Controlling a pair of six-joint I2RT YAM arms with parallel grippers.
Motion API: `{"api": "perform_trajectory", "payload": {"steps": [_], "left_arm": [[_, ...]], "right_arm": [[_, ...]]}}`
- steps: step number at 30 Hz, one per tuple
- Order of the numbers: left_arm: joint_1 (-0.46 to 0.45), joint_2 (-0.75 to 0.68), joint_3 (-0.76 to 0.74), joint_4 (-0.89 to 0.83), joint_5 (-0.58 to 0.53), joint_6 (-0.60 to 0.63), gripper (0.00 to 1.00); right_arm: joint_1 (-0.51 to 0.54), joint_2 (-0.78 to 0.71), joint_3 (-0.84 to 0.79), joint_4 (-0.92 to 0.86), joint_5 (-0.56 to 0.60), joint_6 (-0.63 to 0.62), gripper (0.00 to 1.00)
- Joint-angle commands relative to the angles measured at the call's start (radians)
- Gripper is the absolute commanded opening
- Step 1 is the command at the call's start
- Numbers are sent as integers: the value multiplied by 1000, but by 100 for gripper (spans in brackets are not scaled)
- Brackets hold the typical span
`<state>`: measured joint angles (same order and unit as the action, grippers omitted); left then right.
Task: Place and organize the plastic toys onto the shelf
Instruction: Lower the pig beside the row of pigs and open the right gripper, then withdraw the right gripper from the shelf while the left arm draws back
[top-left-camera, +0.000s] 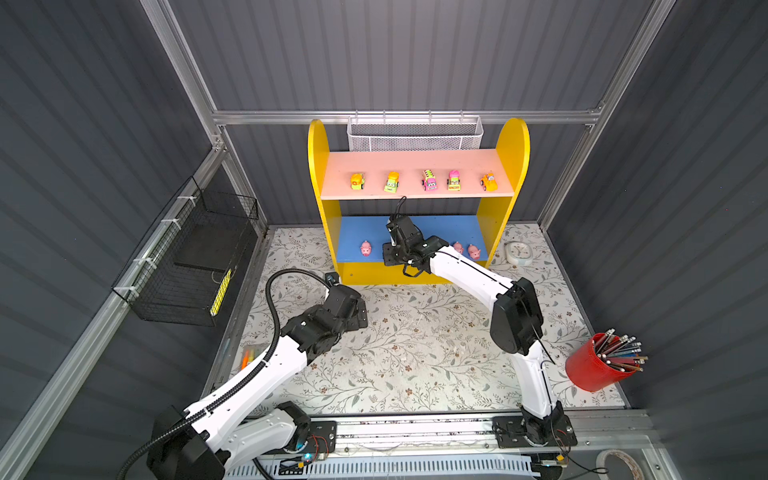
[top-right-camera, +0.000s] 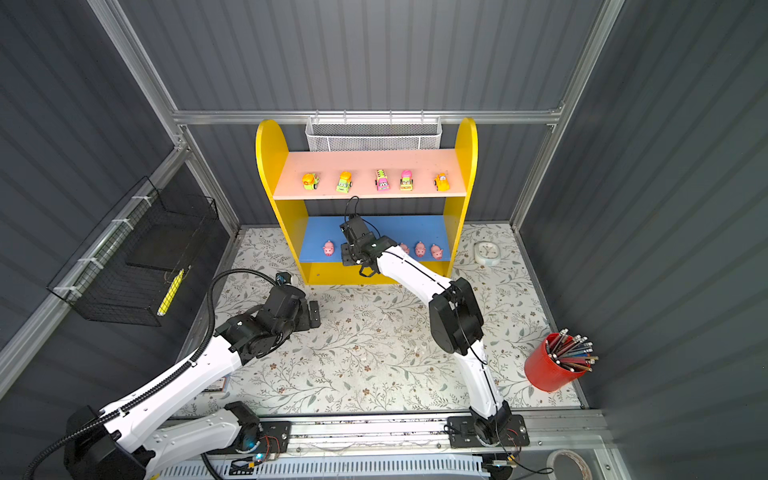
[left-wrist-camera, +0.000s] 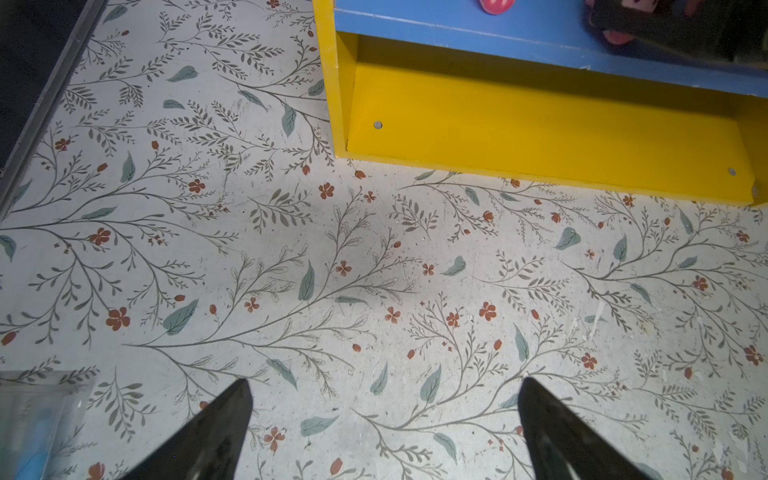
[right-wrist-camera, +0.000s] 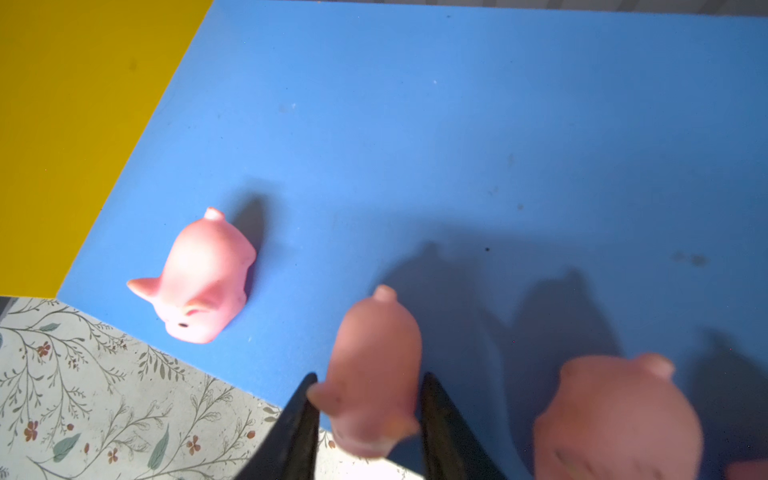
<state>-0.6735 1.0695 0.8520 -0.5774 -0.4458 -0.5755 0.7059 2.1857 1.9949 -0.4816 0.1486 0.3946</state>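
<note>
The shelf (top-left-camera: 415, 275) (top-right-camera: 374, 275) stands at the back. Its pink upper board (top-left-camera: 415, 160) carries several toy vehicles, from an orange one (top-left-camera: 357, 181) to another orange one (top-left-camera: 489, 181). Pink pigs stand along the front of the blue lower board (right-wrist-camera: 457, 124): one at the left (top-left-camera: 365, 248) (right-wrist-camera: 203, 274) and others at the right (top-right-camera: 420, 249) (top-right-camera: 436, 252). My right gripper (right-wrist-camera: 370, 377) (top-left-camera: 390, 253) reaches onto the blue board, its fingers close on either side of a pig (right-wrist-camera: 374, 353); one finger touches its ear. My left gripper (left-wrist-camera: 385, 380) (top-left-camera: 359, 311) is open and empty over the floral mat.
A white mesh basket (top-left-camera: 415, 137) hangs behind the shelf. A black wire basket (top-left-camera: 195, 257) hangs on the left wall. A round white clock (top-left-camera: 519, 252) lies right of the shelf. A red cup of pencils (top-left-camera: 594, 365) stands at the right, a marker pack (top-left-camera: 249, 357) at the left.
</note>
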Motion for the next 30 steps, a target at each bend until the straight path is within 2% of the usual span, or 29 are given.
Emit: {"api": "perform_trajectory", "payload": {"steps": [1,9,16,25,30], "left_arm": [[-2,-12,-3,10,-14,20,100],[-1,-19,1,4,-26,22,100],[-1,-34,7,-9,-33,18,100],[-1,-86,8,-49,-61,9,100],[-1,-127,-5,-50,-93,46,100]], "right_arm": [[-5,17,31,-17,1,-2,45],[-3,-7,28,-23,-12,-5,58],[13,-106,-87,24,-27,0,65],[49,-283,-282,75,-31,13,75],[82,-468,-507,158,-65,27,85]]}}
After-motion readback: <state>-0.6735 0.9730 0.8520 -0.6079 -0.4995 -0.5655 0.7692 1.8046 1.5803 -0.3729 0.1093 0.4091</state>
